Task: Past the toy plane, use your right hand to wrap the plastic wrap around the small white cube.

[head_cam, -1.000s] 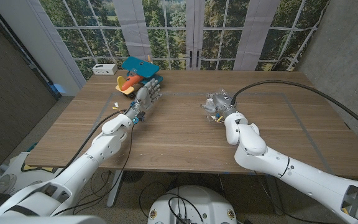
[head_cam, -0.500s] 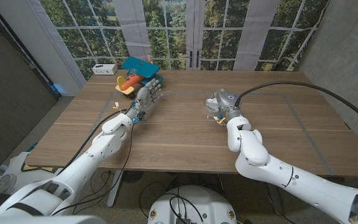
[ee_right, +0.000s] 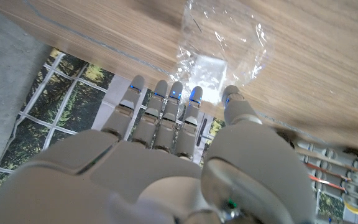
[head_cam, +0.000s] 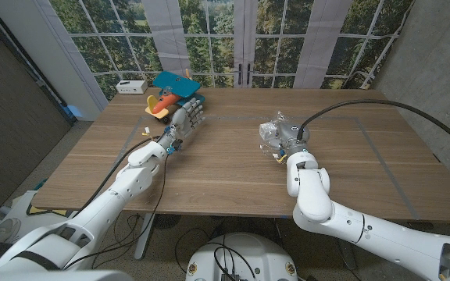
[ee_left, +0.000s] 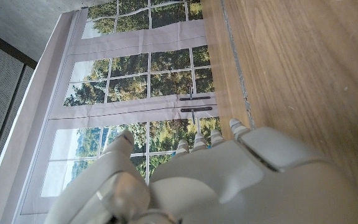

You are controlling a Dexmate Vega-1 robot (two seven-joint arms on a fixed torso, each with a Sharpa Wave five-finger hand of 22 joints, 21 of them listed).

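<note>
1. There was one small white cube (ee_right: 207,67) on the wooden table (head_cam: 225,168), lying under one crumpled sheet of plastic wrap (ee_right: 219,43), right of the table's middle.
2. The right hand (head_cam: 283,133) reached over that bundle; its fingertips (ee_right: 174,92) lay just beside the cube at the wrap's edge, fingers straight and side by side. I could not tell if they gripped anything.
3. One toy plane (head_cam: 174,94), blue with orange parts, sat at the far left of the table.
4. The left hand (head_cam: 184,125) stood just in front of the plane, fingers pointing forward and holding nothing.
5. One small white box (head_cam: 132,86) lay left of the plane, near the windows (head_cam: 233,39).
</note>
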